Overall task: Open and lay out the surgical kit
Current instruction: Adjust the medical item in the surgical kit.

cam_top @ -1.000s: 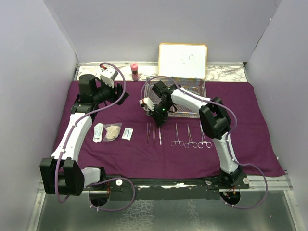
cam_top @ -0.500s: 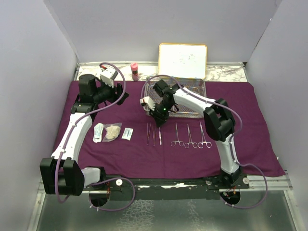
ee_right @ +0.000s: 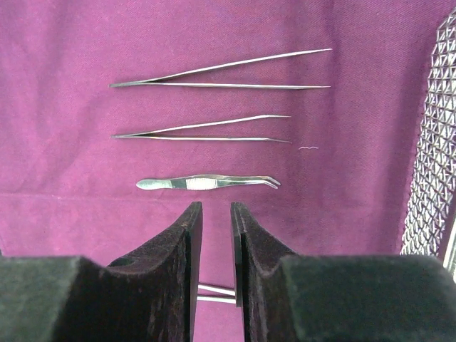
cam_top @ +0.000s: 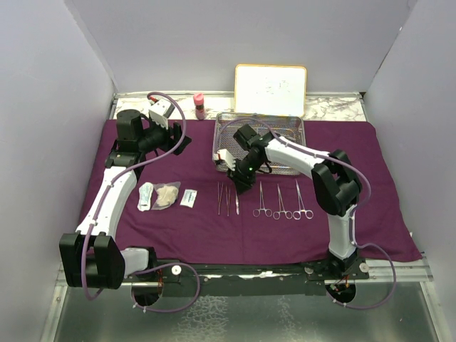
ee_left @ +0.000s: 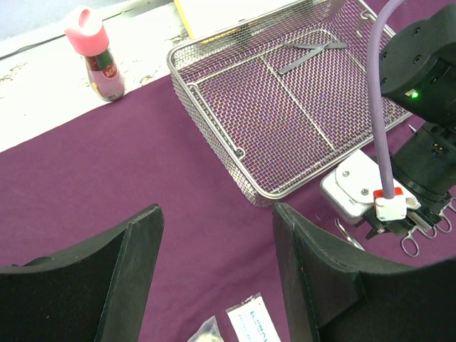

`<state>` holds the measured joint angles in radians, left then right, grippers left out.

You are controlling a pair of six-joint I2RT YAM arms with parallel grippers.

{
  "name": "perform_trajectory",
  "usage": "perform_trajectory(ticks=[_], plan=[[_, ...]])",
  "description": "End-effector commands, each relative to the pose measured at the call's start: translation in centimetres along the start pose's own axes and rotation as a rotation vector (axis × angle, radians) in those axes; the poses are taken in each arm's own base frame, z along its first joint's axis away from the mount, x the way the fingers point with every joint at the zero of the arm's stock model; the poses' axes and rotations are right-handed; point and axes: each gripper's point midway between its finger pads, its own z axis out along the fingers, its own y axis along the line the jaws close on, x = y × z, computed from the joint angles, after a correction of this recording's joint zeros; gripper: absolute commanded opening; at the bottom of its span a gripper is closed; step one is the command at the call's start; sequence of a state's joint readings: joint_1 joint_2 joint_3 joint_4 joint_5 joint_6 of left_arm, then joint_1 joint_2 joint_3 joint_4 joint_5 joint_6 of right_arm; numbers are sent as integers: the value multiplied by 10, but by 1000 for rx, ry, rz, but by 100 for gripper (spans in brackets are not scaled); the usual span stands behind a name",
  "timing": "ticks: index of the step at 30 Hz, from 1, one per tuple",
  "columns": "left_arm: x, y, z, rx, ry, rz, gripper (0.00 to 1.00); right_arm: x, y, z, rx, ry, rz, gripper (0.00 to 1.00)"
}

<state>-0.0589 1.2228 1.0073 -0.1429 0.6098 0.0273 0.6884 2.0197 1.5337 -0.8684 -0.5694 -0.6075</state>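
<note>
Right gripper [ee_right: 214, 214] hovers low over the purple cloth [ee_right: 64, 43], jaws narrowly parted, seemingly empty. Short forceps [ee_right: 206, 182] lies mid-frame, mesh tray [ee_right: 427, 142] at right edge. Left gripper [ee_left: 217, 235] gapes wide. I'd rise straight up, sparing the row.

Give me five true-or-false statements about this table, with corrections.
1. Three slim steel forceps lie on the dark purple cloth. True.
2. The small pink-capped bottle lies tipped on the cloth. False: it stands upright, at the cloth's far edge.
3. The right gripper clamps a forceps. False: it holds nothing.
4. The left gripper is open. True.
5. The ring-handled steel clamps sit in the silver wire-mesh tray. False: they lie on the cloth in front of it.
</note>
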Motion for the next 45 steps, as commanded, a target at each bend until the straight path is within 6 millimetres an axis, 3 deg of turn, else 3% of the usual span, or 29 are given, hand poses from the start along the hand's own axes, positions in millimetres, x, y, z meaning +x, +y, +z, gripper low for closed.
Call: perform_trajectory(ticks=[1, 16, 30, 45], plan=[[-2, -1, 1, 17, -16, -1, 66, -13, 2, 3, 15, -55, -47, 24], [2, 0, 0, 8, -11, 6, 66, -14, -8, 6, 137, -116, 114, 34], [2, 0, 0, 9, -14, 2, 66, -4, -2, 13, 122, -104, 229, 34], [3, 0, 1, 15, -15, -1, 66, 1, 1, 24, 113, -109, 299, 25]])
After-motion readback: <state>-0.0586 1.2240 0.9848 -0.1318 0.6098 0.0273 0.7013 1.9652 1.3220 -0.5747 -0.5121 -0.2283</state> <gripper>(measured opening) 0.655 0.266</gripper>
